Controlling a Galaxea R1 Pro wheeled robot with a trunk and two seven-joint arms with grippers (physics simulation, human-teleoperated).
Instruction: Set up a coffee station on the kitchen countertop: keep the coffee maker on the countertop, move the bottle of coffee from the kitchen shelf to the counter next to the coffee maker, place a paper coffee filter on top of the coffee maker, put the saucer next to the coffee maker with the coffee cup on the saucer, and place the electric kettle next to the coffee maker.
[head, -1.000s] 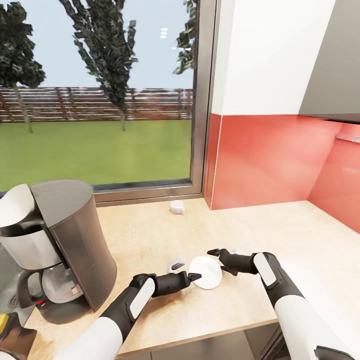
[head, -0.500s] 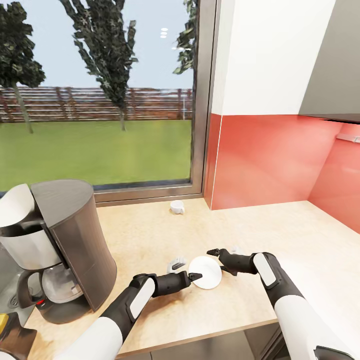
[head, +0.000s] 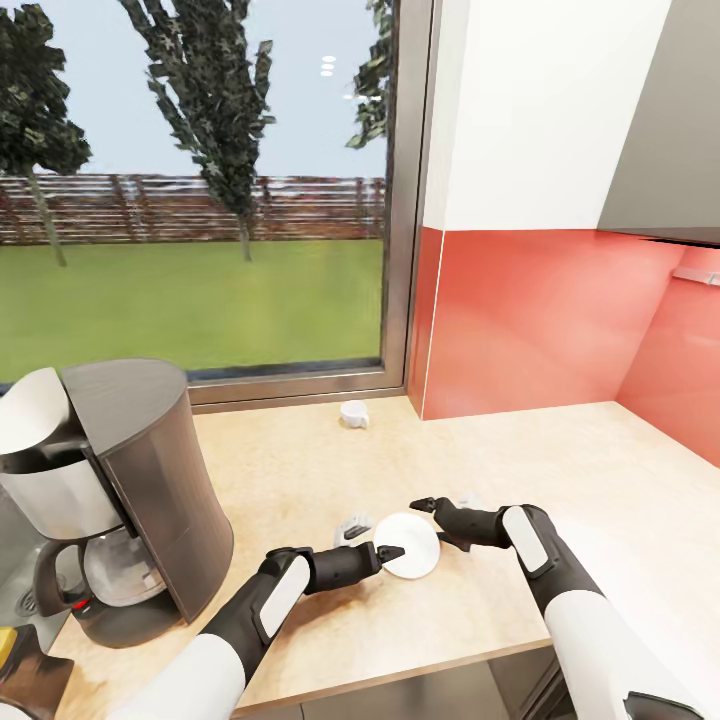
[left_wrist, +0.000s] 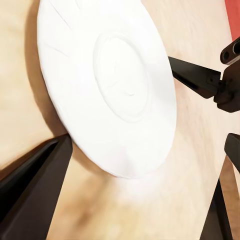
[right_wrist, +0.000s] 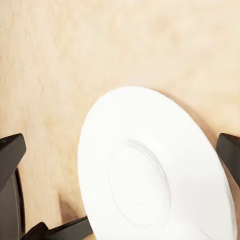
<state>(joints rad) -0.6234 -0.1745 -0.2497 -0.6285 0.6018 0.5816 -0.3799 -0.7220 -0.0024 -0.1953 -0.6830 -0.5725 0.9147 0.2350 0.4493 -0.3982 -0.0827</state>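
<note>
The white saucer (head: 408, 545) lies on the beige kitchen countertop (head: 300, 470) near its front edge. My left gripper (head: 371, 539) is open at the saucer's left rim, one black finger (left_wrist: 35, 190) beside that rim. My right gripper (head: 432, 523) is open at the saucer's right side, straddling the saucer (right_wrist: 150, 175) with its fingers (right_wrist: 10, 155) wide apart. The tall dark grey coffee maker (head: 140, 490) stands at the left. Far back by the window sits the tiny white coffee cup (head: 354, 413). Something black with a yellow top (head: 15, 655) pokes in at the lower left corner.
A large window (head: 200, 200) backs the counter. Red backsplash walls (head: 530, 320) close off the right corner under a grey wall cabinet (head: 670, 120). The counter's front edge (head: 420, 665) runs just below the saucer. Bare worktop stretches to the right.
My right gripper has crept slightly left, closer onto the saucer. The saucer and my left gripper have barely shifted.
</note>
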